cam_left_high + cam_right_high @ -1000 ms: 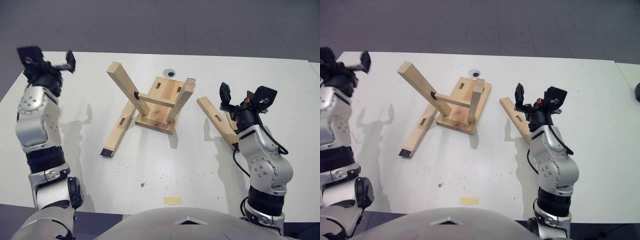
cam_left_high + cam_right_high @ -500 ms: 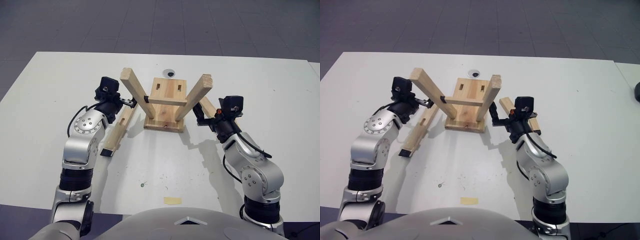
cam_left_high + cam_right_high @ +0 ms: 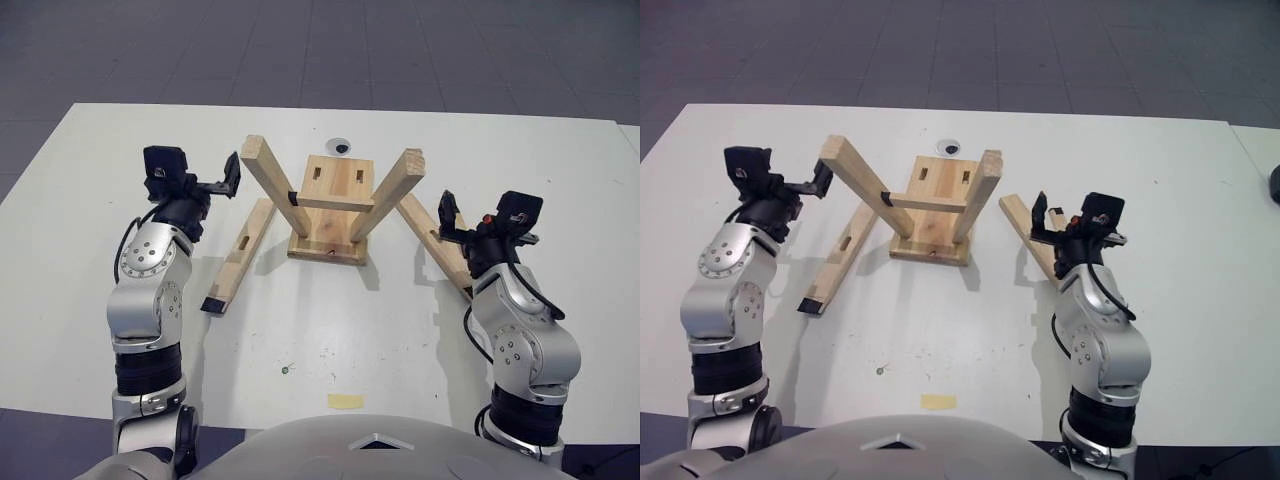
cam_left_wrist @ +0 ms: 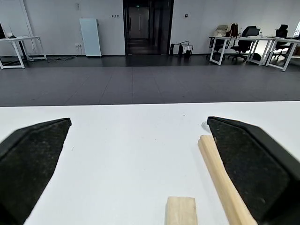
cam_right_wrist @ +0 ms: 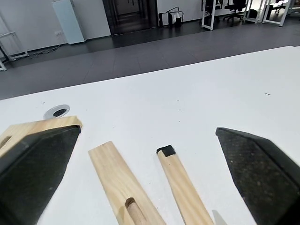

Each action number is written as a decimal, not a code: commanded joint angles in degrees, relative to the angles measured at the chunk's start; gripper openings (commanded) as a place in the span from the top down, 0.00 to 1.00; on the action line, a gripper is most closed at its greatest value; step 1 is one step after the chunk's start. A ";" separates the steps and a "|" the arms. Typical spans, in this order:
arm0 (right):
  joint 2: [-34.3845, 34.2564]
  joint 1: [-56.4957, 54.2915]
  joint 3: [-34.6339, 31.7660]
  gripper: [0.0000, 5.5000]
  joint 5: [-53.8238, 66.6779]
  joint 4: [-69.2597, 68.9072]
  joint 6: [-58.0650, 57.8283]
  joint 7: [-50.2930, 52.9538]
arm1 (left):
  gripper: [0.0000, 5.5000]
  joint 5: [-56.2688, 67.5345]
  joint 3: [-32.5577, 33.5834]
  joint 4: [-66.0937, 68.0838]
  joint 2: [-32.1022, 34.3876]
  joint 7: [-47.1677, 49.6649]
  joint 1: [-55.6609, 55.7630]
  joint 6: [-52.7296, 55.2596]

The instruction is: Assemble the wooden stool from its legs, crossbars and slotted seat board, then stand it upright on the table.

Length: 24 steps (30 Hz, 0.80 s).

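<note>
The slotted seat board point(image 3: 335, 190) lies face down mid-table with two legs point(image 3: 270, 180) point(image 3: 388, 190) slanting up from it, joined by a crossbar point(image 3: 322, 203). One loose slotted leg point(image 3: 238, 255) lies flat to its left, another point(image 3: 432, 238) to its right. My left gripper point(image 3: 197, 172) hangs open just left of the raised left leg, holding nothing. My right gripper point(image 3: 482, 212) is open above the right loose leg point(image 5: 123, 185), beside a thinner black-tipped piece point(image 5: 183, 186). The left wrist view has a leg point(image 4: 221, 185) between the open fingers point(image 4: 28, 159).
A round cable grommet point(image 3: 341, 146) sits in the table behind the seat board. A yellow scrap of tape point(image 3: 345, 401) lies near the front edge. White table surface point(image 3: 330, 330) stretches in front of the stool and far right.
A second ago the arms were spread; they closed in on the legs, squaring the stool, and have now drawn back outward, both open.
</note>
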<state>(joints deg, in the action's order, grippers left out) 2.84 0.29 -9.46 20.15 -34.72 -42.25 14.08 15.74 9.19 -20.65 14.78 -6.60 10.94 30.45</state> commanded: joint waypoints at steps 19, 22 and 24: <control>0.19 -3.06 7.14 0.02 -0.19 -0.97 -3.55 -7.94 | 0.02 -1.93 -8.87 1.74 -2.82 -3.24 -2.77 2.56; 0.55 -3.92 6.13 0.02 -0.82 -0.18 -2.63 -8.26 | 0.02 -1.87 -7.25 0.76 -2.08 -3.03 -2.09 3.07; 2.31 -4.04 8.83 0.02 1.58 -1.51 -3.08 -13.29 | 0.02 -2.47 -5.22 0.44 -1.16 -2.30 -1.45 2.59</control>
<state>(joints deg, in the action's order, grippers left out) 3.23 -2.95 -2.73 19.50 -35.04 -44.98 5.36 13.67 1.71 -19.30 12.32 -9.48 8.54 33.31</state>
